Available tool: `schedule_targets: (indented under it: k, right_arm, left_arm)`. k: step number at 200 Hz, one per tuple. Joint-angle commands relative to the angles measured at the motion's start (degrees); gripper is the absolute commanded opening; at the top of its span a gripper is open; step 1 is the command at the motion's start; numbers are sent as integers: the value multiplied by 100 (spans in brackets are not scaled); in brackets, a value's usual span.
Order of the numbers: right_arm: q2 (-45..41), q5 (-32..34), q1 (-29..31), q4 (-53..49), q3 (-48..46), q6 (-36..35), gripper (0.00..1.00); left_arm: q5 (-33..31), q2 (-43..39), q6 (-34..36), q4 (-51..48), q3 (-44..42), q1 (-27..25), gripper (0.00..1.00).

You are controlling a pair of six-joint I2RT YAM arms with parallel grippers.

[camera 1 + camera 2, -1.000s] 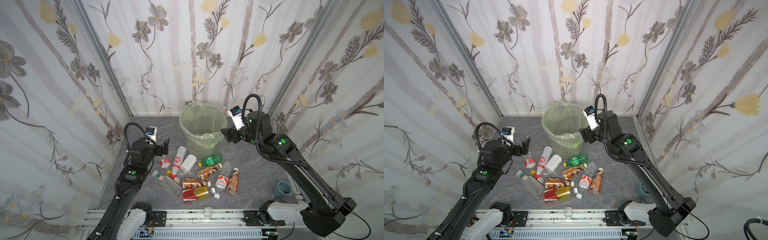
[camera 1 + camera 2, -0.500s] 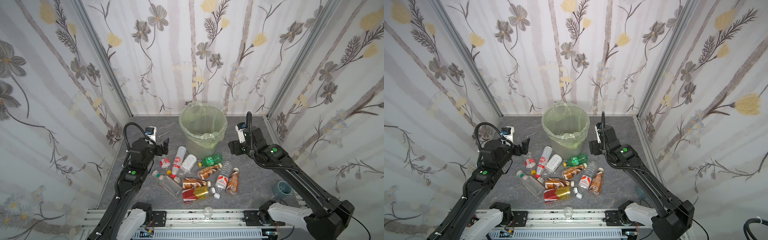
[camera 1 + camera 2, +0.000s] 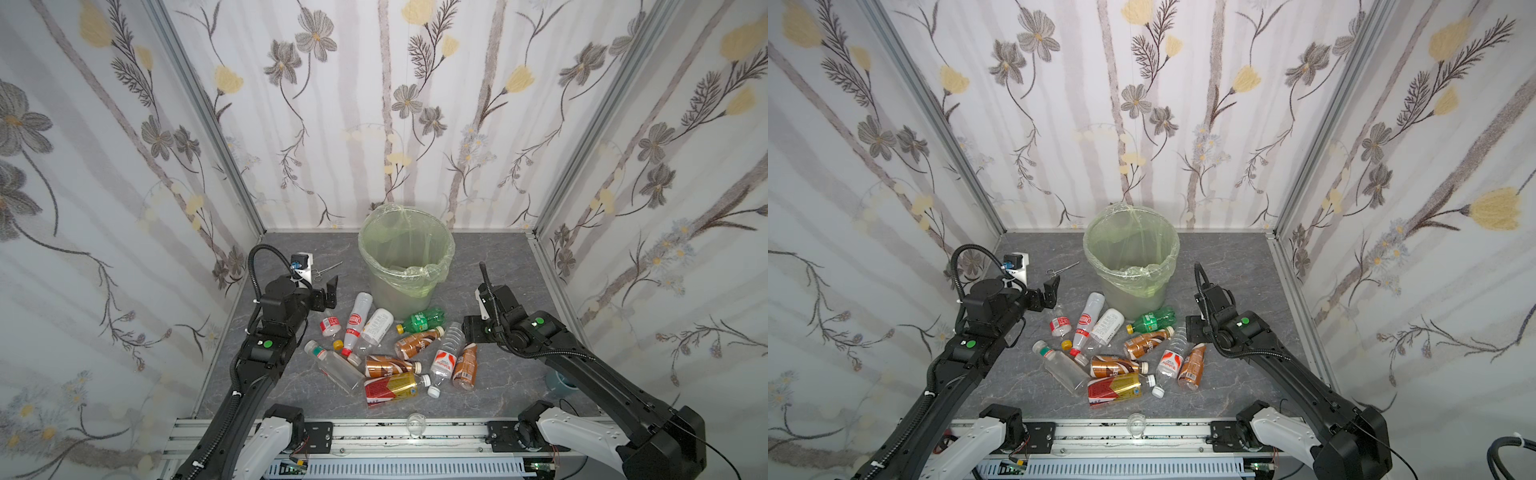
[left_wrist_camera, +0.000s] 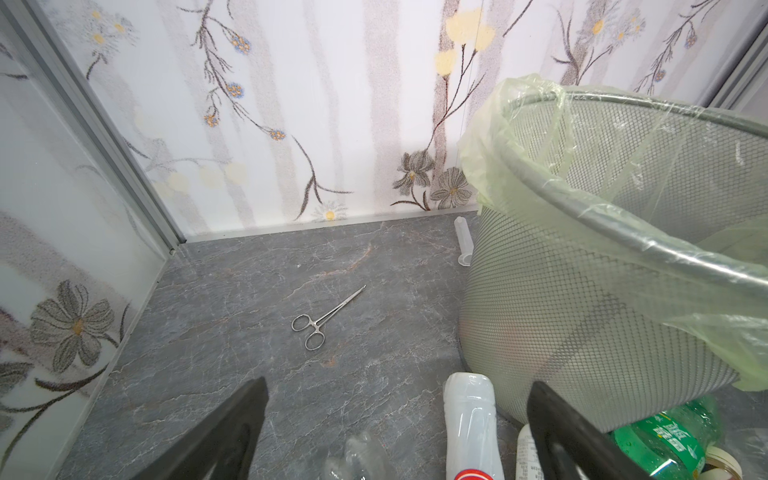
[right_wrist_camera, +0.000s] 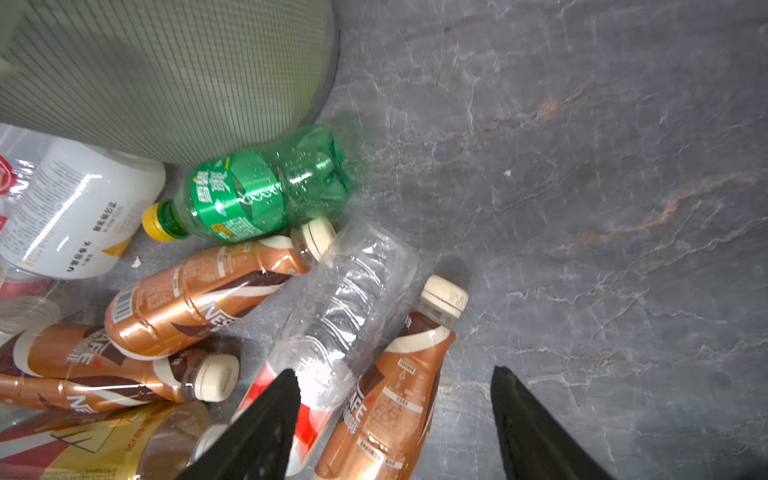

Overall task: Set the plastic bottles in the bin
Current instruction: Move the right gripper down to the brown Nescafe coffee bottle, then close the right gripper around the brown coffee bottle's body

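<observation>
We see ribbed plastic bottles heaped at lower centre against the mesh bin; bare marbled floor lies right. Our left gripper gapes empty; our right gripper is spread over a coffee bottle.

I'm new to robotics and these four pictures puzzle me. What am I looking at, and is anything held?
Two robot arms work at a grey table, each ending in a two-fingered pincer. Two pictures look down from side-by-side cameras overhead; the other two come from a camera on each wrist. On the table stands a bin lined with a green bag; plastic bottles lie heaped beside it, metal forceps lie apart, and a glass cup sits at the front edge. The left pincer is open. The right pincer, also open, hangs over a brown bottle. Nothing is held.
</observation>
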Motion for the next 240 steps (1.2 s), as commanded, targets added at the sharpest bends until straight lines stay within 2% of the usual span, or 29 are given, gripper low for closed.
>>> schedule_targets:
  k: [1,46,92,197,240]
  right_arm:
    - [-54,-292,86,175,-266,532,72]
    - [-329,-282,329,435,-950,1333,71]
    - [-459,-279,454,646,-1518,1815,70]
    - [-199,-423,574,1282,-2088,2023,70]
    - [-59,-377,574,1505,-2271,2052,65]
  left_arm:
    - [-50,-19,-17,136,1,15,100]
    - [-60,0,-26,128,1,15,100]
    - [-61,-6,-44,127,1,24,100]
    - [-81,-54,-59,127,-8,24,100]
    - [-99,-63,-60,127,-8,32,100]
